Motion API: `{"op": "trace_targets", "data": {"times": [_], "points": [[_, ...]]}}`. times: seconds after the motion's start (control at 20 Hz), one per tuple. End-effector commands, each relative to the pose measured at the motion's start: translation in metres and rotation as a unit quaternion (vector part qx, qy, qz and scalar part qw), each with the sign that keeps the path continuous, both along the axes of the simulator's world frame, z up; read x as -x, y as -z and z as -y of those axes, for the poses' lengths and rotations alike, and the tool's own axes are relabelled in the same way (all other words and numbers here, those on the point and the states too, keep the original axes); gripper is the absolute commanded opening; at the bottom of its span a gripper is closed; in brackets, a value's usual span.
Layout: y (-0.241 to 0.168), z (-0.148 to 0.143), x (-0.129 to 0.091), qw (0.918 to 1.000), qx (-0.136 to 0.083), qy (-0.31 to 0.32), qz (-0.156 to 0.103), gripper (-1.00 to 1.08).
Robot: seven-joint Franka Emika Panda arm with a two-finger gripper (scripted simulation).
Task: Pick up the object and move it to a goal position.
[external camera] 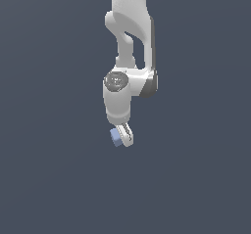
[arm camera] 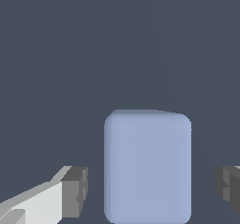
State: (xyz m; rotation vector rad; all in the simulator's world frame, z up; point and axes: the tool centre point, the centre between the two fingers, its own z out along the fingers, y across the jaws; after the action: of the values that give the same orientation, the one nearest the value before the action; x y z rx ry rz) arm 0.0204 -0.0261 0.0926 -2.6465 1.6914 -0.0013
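Observation:
The object, a small pale blue cube (arm camera: 147, 167), fills the space between my two fingers in the wrist view. A gap of dark background shows on each side, between the cube and the grey pads (arm camera: 75, 190), so neither pad touches it. My gripper (arm camera: 152, 188) is open around the cube. In the exterior view the cube (external camera: 115, 137) sits at the tip of the white gripper (external camera: 121, 136), on the exterior view's left of the one white finger (external camera: 127, 134) that shows. The other finger is hidden there. The arm hangs down from above.
A plain dark grey-blue surface (external camera: 196, 179) fills both views. Nothing else shows on it, and no goal marker is in view.

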Motion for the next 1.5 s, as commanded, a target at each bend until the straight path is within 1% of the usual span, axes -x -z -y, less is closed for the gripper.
{"op": "trace_targets", "data": {"times": [0.0, 0.2, 0.45, 0.5, 1.1, 1.45], "points": [[0.013, 0.0, 0.001, 1.0, 0.0, 0.001, -0.001, 1.0], [0.031, 0.0, 0.001, 1.0, 0.0, 0.002, -0.001, 1.0], [0.038, 0.0, 0.0, 1.0, 0.0, 0.002, -0.001, 1.0], [0.038, 0.0, 0.0, 1.0, 0.0, 0.002, -0.001, -1.0], [0.036, 0.0, -0.001, 1.0, 0.0, 0.002, 0.0, -1.0], [0.017, 0.0, -0.011, 1.0, 0.0, 0.002, 0.0, -1.0]]}}
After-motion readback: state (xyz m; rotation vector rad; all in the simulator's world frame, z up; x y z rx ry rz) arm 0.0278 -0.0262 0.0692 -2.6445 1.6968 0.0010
